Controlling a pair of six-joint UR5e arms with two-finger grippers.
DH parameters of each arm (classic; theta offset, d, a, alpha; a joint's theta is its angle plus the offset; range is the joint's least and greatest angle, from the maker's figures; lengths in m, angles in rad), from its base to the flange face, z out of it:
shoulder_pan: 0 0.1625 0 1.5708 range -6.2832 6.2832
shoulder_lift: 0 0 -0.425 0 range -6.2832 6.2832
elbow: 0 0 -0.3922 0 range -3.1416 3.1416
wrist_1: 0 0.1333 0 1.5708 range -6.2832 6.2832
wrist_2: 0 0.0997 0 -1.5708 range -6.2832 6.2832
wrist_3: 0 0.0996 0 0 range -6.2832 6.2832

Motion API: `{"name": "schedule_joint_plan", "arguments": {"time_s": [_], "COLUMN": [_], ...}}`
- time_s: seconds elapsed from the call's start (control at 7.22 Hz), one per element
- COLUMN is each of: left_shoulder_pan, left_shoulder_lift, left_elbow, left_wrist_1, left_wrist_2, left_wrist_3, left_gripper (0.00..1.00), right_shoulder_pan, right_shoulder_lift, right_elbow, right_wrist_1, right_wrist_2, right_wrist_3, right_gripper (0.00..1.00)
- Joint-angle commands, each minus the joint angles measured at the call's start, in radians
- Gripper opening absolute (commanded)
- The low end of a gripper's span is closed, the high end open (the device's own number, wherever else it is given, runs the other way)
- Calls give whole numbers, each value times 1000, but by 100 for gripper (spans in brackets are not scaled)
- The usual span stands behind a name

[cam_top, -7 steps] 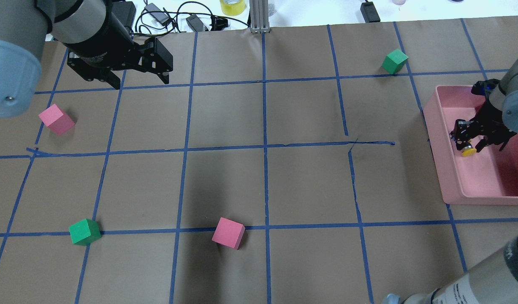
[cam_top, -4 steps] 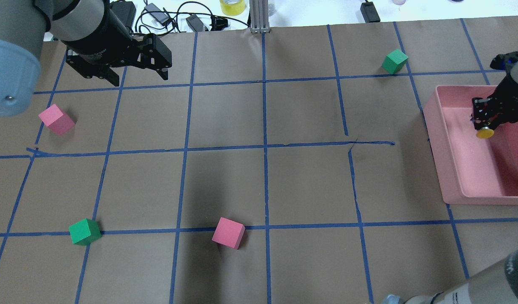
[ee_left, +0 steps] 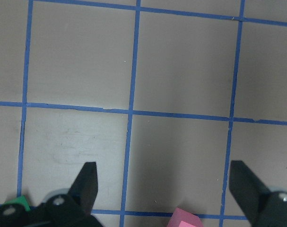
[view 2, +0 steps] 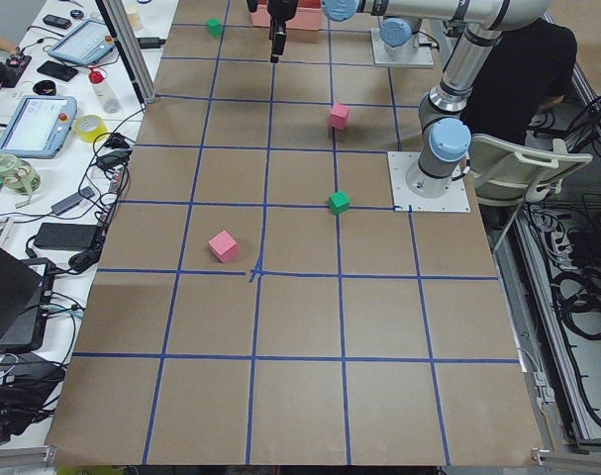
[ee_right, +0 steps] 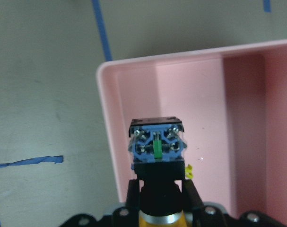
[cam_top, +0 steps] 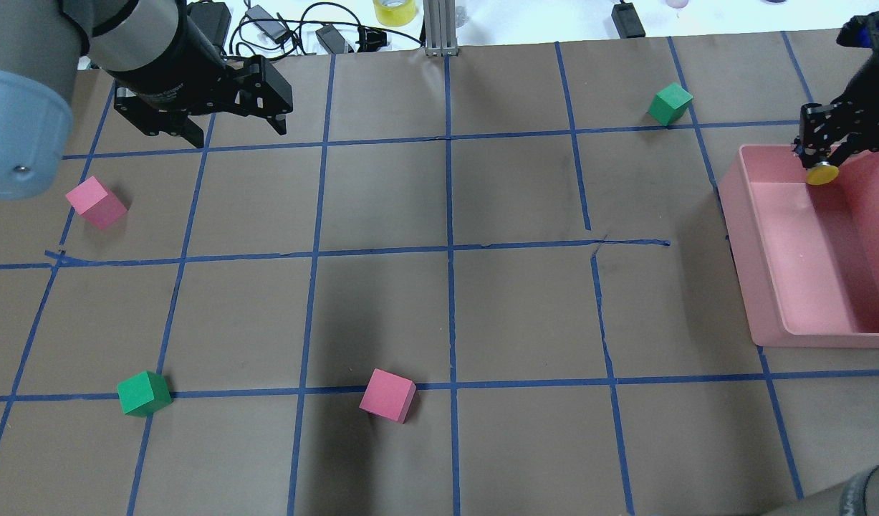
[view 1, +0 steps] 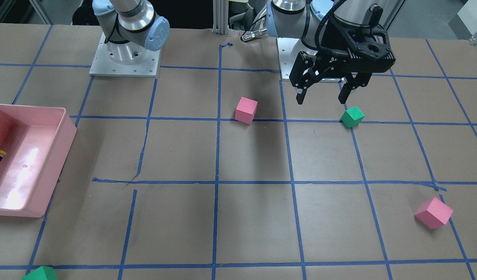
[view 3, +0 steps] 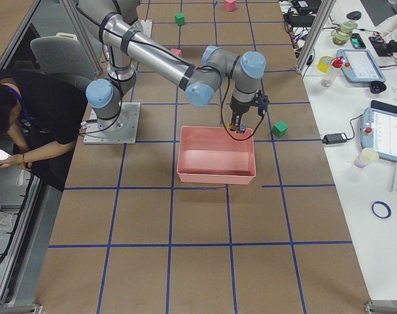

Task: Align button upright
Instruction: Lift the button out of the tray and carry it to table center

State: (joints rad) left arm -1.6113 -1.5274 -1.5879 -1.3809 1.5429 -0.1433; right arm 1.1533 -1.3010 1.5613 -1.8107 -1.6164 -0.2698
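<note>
My right gripper (cam_top: 826, 147) is shut on the button (cam_top: 821, 174) and holds it above the far end of the pink bin (cam_top: 740, 236). In the right wrist view the fingers (ee_right: 190, 198) clamp the button's black body (ee_right: 158, 182). Its blue terminal base with a green centre (ee_right: 156, 144) points away from the wrist, and the yellow cap (ee_right: 160, 220) sits close to the palm. The bin's corner (ee_right: 105, 118) lies below. My left gripper (cam_top: 237, 135) is open and empty, high over the table's far left; its fingertips (ee_left: 89, 175) stand wide apart over bare paper.
Two pink cubes (cam_top: 95, 203) (cam_top: 387, 395) and two green cubes (cam_top: 144, 393) (cam_top: 670, 104) lie scattered on the brown paper with its blue tape grid. Cables and a tape roll (cam_top: 394, 11) lie past the far edge.
My right gripper has risen out of the bin with the button and moved toward the bin's far end. The left arm has barely moved.
</note>
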Motion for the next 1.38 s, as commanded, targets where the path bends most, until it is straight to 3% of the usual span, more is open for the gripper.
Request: {"name": "schedule_joint_plan", "arguments": {"time_s": [0.0, 0.14, 0.42, 0.69, 0.83, 1.25], "left_shoulder_pan": [8, 7, 8, 20, 22, 33], "left_shoulder_lift": [3, 3, 9, 22, 32, 35], "left_elbow": [-7, -7, -9, -9, -14, -38], "left_wrist_1": [-3, 3, 19, 6, 19, 5], "left_wrist_2": [16, 16, 16, 28, 22, 26], "left_wrist_3": [-7, -5, 7, 7, 4, 16], "left_gripper": [100, 100, 100, 100, 100, 100], "right_shoulder_pan": [252, 385, 547, 655, 693, 730], "right_shoulder_lift": [20, 47, 151, 283, 331, 402], "right_elbow": [-17, -18, -38, -159, -205, -213], "right_wrist_1": [-30, -70, -192, -200, -228, -301], "right_wrist_2": [1, 0, 33, 47, 47, 81], "right_wrist_3": [160, 282, 453, 579, 586, 615], "right_gripper": [0, 0, 0, 0, 0, 0]}}
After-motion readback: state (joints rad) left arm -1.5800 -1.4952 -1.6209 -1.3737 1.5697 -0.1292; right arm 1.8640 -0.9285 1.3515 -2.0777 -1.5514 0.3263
